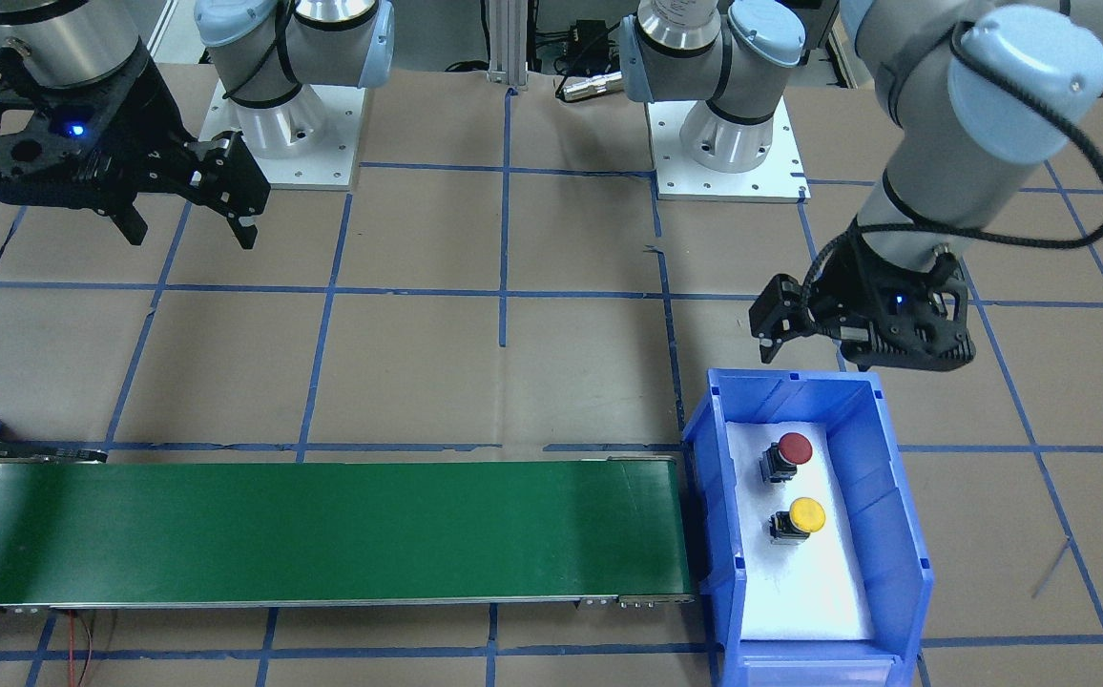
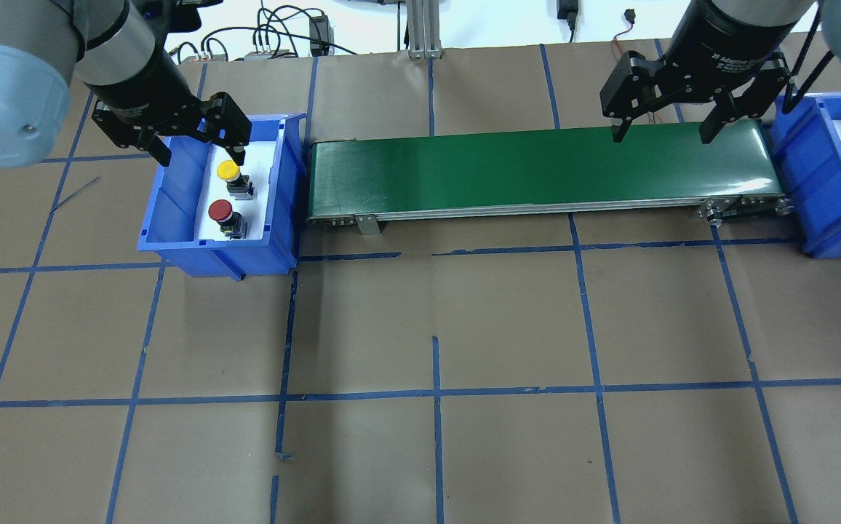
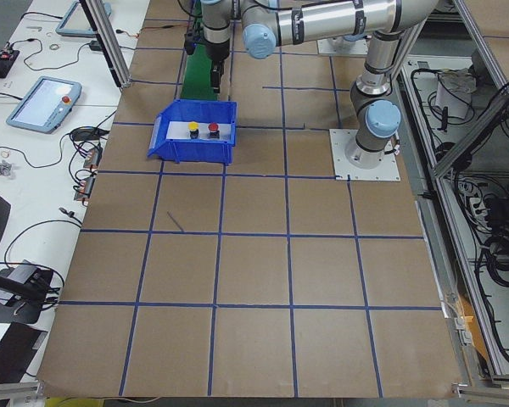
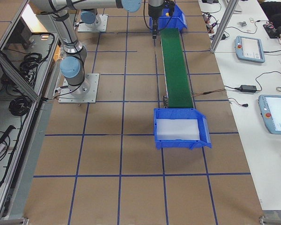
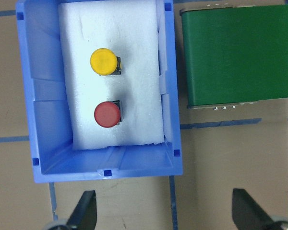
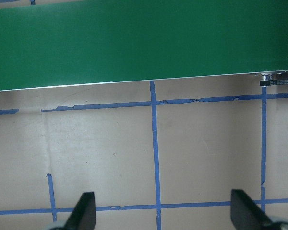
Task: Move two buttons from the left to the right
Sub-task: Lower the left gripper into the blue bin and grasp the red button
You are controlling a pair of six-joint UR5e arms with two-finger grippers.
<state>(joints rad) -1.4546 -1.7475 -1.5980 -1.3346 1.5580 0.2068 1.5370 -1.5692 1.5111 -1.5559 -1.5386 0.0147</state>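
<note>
The red button (image 1: pixel 793 448) and the yellow button (image 1: pixel 806 515) stand upright on white foam in the blue left bin (image 1: pixel 895 534). In the left wrist view the yellow button (image 5: pixel 103 61) lies beyond the red button (image 5: pixel 107 114). My left gripper (image 2: pixel 202 149) is open and empty, and hovers above the bin's robot-side end; it also shows in the front view (image 1: pixel 804 353). My right gripper (image 2: pixel 660 135) is open and empty, above the table beside the right end of the green conveyor belt (image 2: pixel 537 171).
The conveyor runs from the left bin (image 2: pixel 173 196) to a second blue bin (image 2: pixel 828 182) with white foam at its right end. Brown table with blue tape lines. Both arm bases (image 1: pixel 728 143) stand at the robot side.
</note>
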